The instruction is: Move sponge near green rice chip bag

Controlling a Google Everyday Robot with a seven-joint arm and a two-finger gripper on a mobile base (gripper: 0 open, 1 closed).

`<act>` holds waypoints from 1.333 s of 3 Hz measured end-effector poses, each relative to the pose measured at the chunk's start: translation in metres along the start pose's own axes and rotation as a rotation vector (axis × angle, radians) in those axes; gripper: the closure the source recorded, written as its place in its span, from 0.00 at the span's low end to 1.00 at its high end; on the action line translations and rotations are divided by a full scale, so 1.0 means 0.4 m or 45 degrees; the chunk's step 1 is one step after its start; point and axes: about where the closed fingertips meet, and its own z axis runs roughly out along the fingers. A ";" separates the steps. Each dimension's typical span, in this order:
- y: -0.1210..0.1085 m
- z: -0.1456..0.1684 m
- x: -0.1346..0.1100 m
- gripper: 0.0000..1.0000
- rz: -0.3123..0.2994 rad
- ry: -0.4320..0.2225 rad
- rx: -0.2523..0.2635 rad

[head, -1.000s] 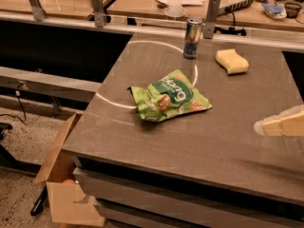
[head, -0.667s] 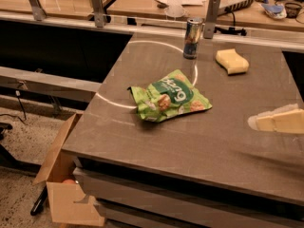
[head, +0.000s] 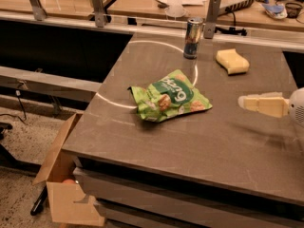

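Note:
The pale yellow sponge (head: 232,61) lies flat at the far right of the dark table (head: 218,141). The green rice chip bag (head: 170,96) lies crinkled near the table's middle, logo up, well apart from the sponge. My gripper (head: 247,102) comes in from the right edge with its pale yellow fingers pointing left, above the table. It is right of the bag and nearer to me than the sponge, touching neither.
A blue and silver drink can (head: 193,38) stands upright at the table's far edge, left of the sponge. A railing with metal posts (head: 212,16) runs behind the table. An open cardboard box (head: 66,184) sits on the floor at the table's near left corner.
My gripper has moved left, farther in over the table toward the bag. The sponge, bag and can have not moved.

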 end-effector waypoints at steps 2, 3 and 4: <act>-0.046 0.170 -0.041 0.00 -0.016 -0.107 0.023; -0.020 0.261 -0.042 0.00 0.004 -0.108 -0.034; 0.002 0.339 -0.056 0.00 0.020 -0.128 -0.078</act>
